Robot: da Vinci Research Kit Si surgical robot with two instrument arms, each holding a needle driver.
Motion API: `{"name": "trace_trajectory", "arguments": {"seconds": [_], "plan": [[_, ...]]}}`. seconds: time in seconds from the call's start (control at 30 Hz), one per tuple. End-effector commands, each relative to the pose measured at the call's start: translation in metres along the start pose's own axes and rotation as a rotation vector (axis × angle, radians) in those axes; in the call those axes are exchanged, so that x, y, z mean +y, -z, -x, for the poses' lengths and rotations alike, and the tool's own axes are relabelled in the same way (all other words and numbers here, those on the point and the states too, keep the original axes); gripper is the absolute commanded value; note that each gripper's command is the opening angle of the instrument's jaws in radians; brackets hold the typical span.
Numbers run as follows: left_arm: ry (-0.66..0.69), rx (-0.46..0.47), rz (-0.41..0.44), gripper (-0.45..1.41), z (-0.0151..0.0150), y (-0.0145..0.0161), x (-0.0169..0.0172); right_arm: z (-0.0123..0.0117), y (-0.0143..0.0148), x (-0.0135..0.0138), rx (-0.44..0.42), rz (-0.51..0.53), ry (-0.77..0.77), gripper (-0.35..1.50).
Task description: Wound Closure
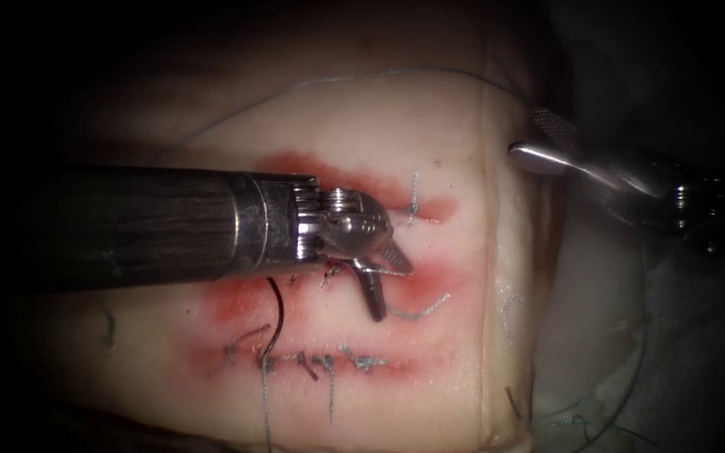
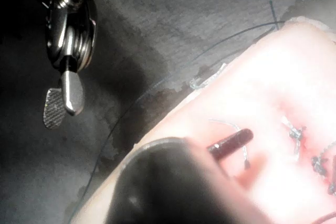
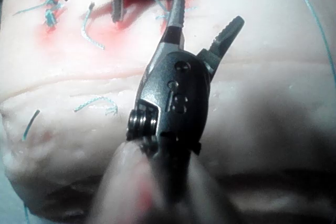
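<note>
Left arm's dark-shafted steel needle driver (image 1: pixel 383 281) lies nearest the endoscope, entering from the picture's left over the pale pork-belly tissue (image 1: pixel 463 126); its jaws are spread apart and hold nothing, their tips above the red fluid (image 1: pixel 237 302) staining the sutured cut (image 1: pixel 329 362). Just below and behind this tool's wrist, the dark curved needle (image 1: pixel 279 323) stands free of both tools, its lower end at the stitched line; whether that end is in the tissue cannot be told. At the tissue's right edge, the right arm's steel needle driver (image 1: pixel 539 138) hangs with jaws spread, empty. Thin bluish thread (image 1: pixel 337 80) arcs across the tissue beyond the left tool. Left wrist view: the right tool (image 2: pixel 63 106) hangs over the grey bench surface (image 2: pixel 184 24), jaws parted. Right wrist view: the right tool (image 3: pixel 207 17) shows both toothed jaws widely splayed and empty, short cut thread ends (image 3: pixel 92 32) on the tissue ahead of them.
</note>
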Motion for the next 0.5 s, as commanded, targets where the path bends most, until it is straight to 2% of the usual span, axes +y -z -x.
{"name": "trace_trajectory", "arguments": {"seconds": [0.03,0.13,0.33,0.5], "plan": [[-0.015,0.0,0.002,1.11,0.0003,0.0001,0.0007,-0.0006,-0.0006,0.0005,-0.001,0.003,-0.002,1.43],[-0.03,0.008,-0.006,1.21,0.0001,0.0005,0.0008,-0.0007,-0.0006,0.0006,-0.002,0.002,-0.007,1.43],[-0.044,0.003,-0.022,1.21,0.0001,0.0031,0.001,-0.0007,-0.0006,0.0008,-0.002,0.001,-0.013,1.43],[-0.043,-0.027,-0.031,1.04,0.0012,0.0078,0.0008,-0.0008,-0.0006,0.0008,-0.003,0.001,-0.018,1.43]]}}
